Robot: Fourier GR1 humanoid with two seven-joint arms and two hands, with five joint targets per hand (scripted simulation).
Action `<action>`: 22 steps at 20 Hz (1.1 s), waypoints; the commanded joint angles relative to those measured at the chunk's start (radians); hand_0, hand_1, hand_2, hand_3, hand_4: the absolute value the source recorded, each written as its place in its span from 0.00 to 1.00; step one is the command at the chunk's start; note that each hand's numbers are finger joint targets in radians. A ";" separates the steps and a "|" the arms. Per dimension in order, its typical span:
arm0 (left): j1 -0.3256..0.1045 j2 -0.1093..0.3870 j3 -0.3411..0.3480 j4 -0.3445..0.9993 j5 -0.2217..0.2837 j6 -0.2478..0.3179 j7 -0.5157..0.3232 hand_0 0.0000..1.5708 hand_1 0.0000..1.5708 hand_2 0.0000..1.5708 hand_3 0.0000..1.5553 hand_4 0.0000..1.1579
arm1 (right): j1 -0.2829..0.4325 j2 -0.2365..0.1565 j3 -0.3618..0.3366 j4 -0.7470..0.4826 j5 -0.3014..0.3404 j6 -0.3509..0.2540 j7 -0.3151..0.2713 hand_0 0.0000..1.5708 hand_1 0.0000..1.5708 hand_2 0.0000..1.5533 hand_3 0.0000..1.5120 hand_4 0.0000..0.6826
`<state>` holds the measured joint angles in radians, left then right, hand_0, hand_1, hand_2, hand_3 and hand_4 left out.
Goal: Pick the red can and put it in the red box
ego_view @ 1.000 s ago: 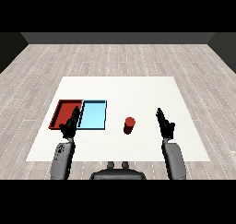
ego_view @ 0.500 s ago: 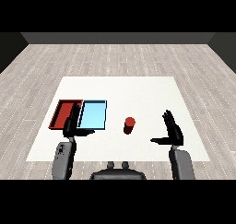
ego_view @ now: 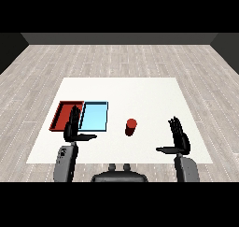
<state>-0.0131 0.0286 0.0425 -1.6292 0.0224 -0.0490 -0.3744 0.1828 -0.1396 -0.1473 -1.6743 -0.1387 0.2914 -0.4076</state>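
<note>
Both hands spread, holding nothing; red can point(ego_view: 131, 127) standing upright, sitting left of right hand point(ego_view: 179, 142), nearer it than left hand point(ego_view: 72, 128).

**Right hand opens and shifts; left thumb spreads**

The right hand point(ego_view: 179, 142) has moved since a second ago. Then it stood narrow and edge-on, slightly further in toward the red can; now it sits closer to the near edge and nearer the table's right edge, fingers straight and upright, thumb stretched out sideways toward the can. The left hand point(ego_view: 73, 128) has barely shifted place, but its thumb now juts out to the right.
</note>
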 commanded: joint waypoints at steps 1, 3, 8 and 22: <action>-0.009 0.017 0.025 0.055 -0.001 -0.010 -0.077 0.00 0.00 0.00 0.00 0.00 | -0.070 -0.008 -0.031 0.090 -0.011 0.022 -0.024 0.00 0.00 0.00 0.00 0.00; -0.030 -0.002 0.001 0.061 -0.033 0.028 -0.040 0.00 0.00 0.00 0.00 0.00 | -0.015 -0.005 -0.036 0.032 -0.015 0.044 -0.017 0.00 0.00 0.00 0.00 0.00; -0.046 -0.027 -0.032 0.113 -0.051 0.056 -0.083 0.00 0.00 0.00 0.00 0.00 | -0.044 -0.018 -0.056 0.066 0.003 0.049 -0.015 0.00 0.00 0.00 0.00 0.00; 0.008 0.019 0.008 0.057 -0.002 0.013 -0.076 0.00 0.00 0.00 0.00 0.00 | -0.265 0.068 0.023 0.172 -0.019 -0.026 0.156 0.00 0.00 0.00 0.00 0.00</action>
<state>-0.0358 0.0443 0.0449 -1.5788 0.0108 -0.0200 -0.4143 -0.0005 -0.0856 -0.1335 -1.5906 -0.1488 0.2721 -0.2667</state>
